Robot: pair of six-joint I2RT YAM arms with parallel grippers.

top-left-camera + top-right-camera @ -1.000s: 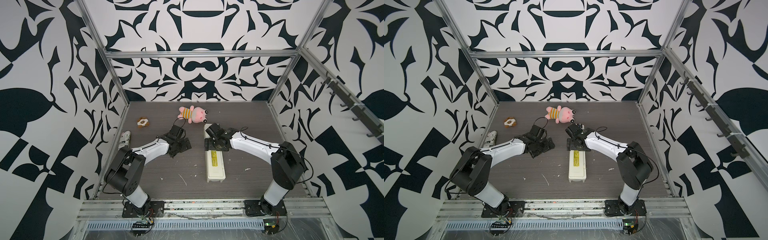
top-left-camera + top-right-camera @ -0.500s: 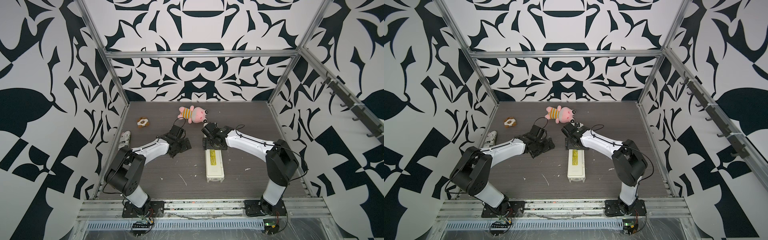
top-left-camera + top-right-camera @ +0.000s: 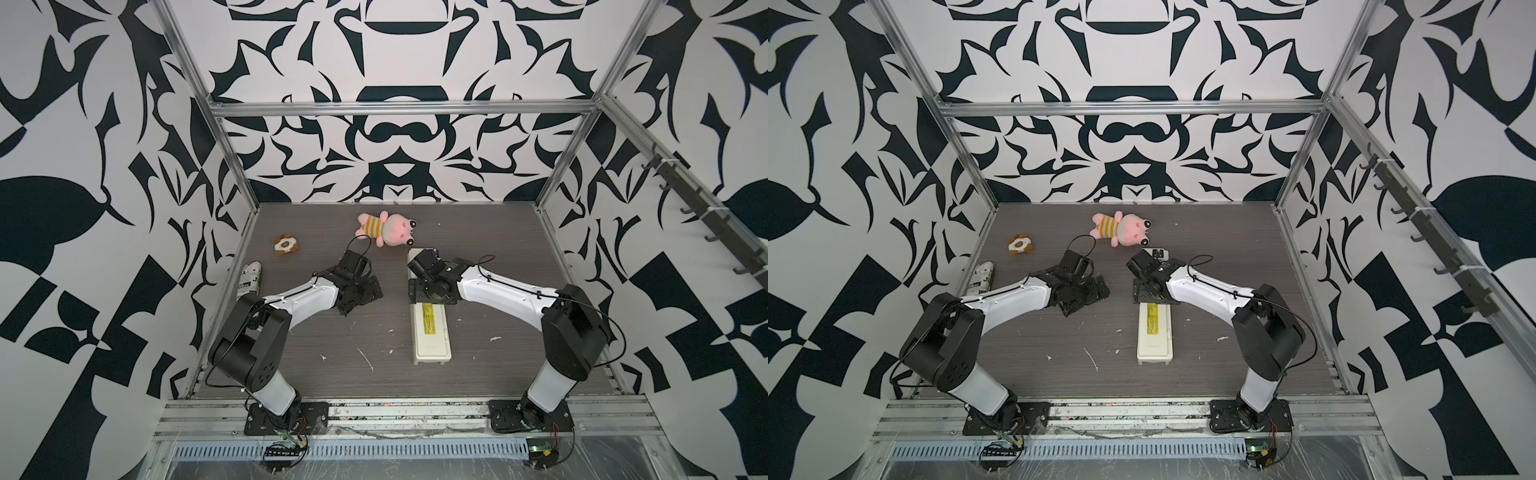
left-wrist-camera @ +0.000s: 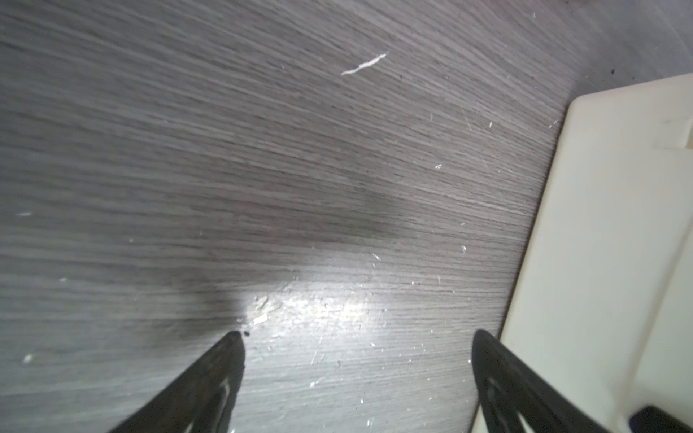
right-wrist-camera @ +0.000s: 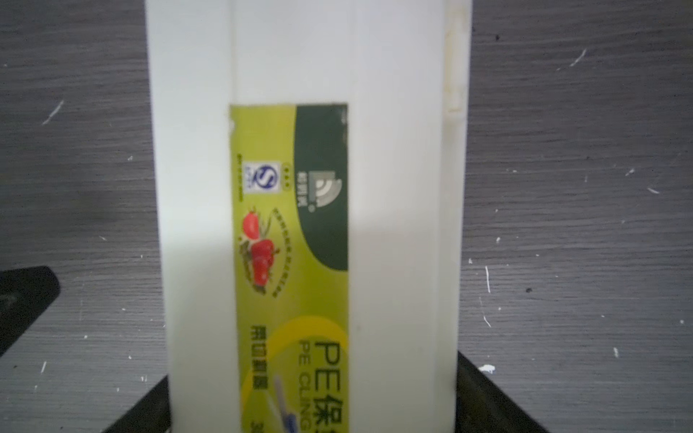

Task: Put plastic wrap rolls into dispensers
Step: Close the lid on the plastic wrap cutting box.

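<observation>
The dispenser point(image 3: 430, 332) is a long cream-white box lying flat on the dark table, lid shut. A yellow-green label point(image 5: 292, 262) runs along the lid. My right gripper point(image 3: 430, 291) is low over the box's far half. In the right wrist view this gripper point(image 5: 313, 378) is open, with a black finger close against each long side of the box. My left gripper point(image 3: 359, 297) hangs open over bare table just left of the dispenser point(image 4: 618, 225), with nothing between its fingers point(image 4: 225, 360). No plastic wrap roll shows in any view.
A pink striped plush toy point(image 3: 388, 228) lies beyond the dispenser's far end. A small brown-and-white toy point(image 3: 286, 245) and a newsprint-patterned bundle point(image 3: 249, 281) sit by the left wall. Patterned walls and aluminium posts enclose the table.
My right gripper stayed at about the same place over the dispenser, shifting only slightly. The dispenser and my left arm have stayed in place.
</observation>
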